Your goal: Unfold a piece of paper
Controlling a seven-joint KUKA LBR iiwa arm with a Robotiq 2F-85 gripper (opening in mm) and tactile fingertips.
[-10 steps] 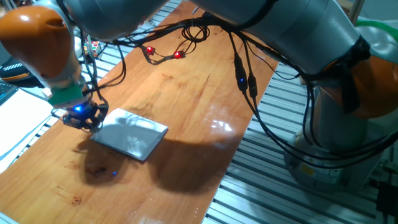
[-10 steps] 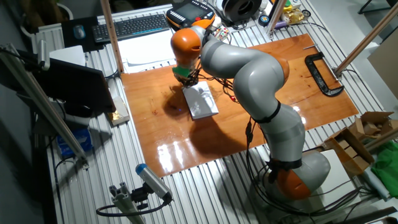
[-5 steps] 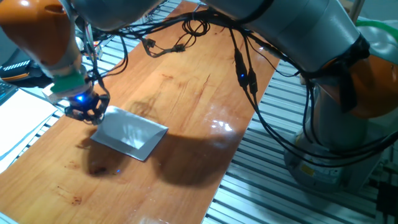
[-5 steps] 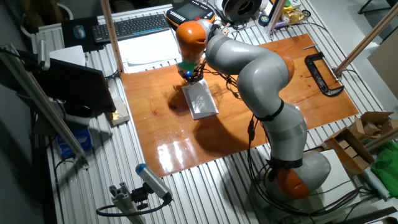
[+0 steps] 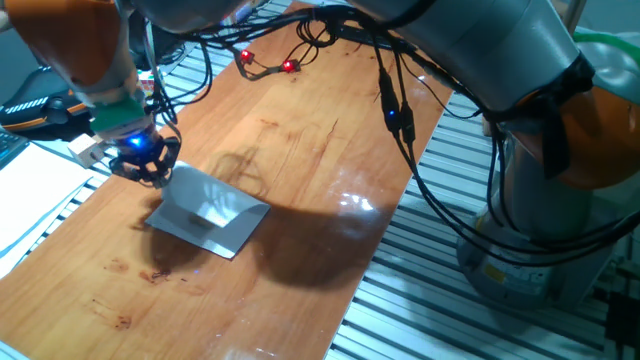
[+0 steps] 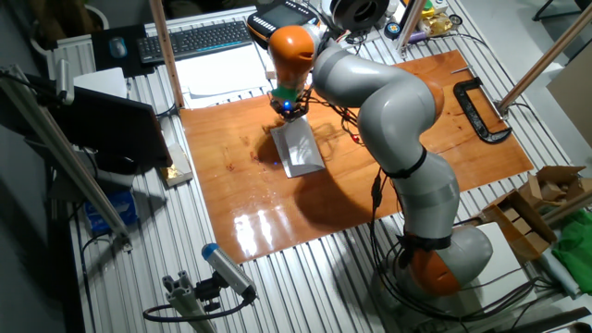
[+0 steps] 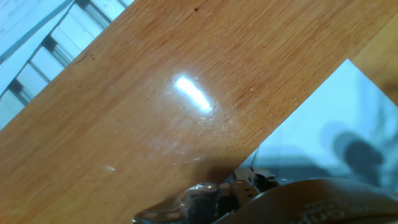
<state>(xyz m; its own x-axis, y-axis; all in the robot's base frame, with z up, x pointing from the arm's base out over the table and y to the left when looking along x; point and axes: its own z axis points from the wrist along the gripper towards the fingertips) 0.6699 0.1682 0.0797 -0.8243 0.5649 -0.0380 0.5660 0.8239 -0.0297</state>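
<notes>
I've got the gripper (image 5: 150, 172) at the far corner of the piece of paper (image 5: 208, 211), low over the wooden tabletop (image 5: 330, 150). Blue light glowing on the hand. Jaw state: can't tell from any view, the fingers are too dark and small in the fixed views, and the hand view only catches a blurred bit of the gripper body along the bottom edge.

Paper lies on the tabletop toward the side nearest the keyboard (image 6: 194, 39), well clear of the black C-clamp (image 6: 476, 111) on the opposite end. In one fixed view the corner by the gripper looks raised, the sheet sloping down from there to the edge that lies on the wood; a shadow sits under the lifted side. Whether the fingers actually pinch that corner or just sit over it, I can't tell.

Hand view: paper (image 7: 336, 137) fills the right side, its straight edge running diagonally over the wood grain, with a bright glare spot on the wood beside it.

Loose black cables (image 5: 395, 110) hang from the arm above the table, two red LEDs lit on them.
</notes>
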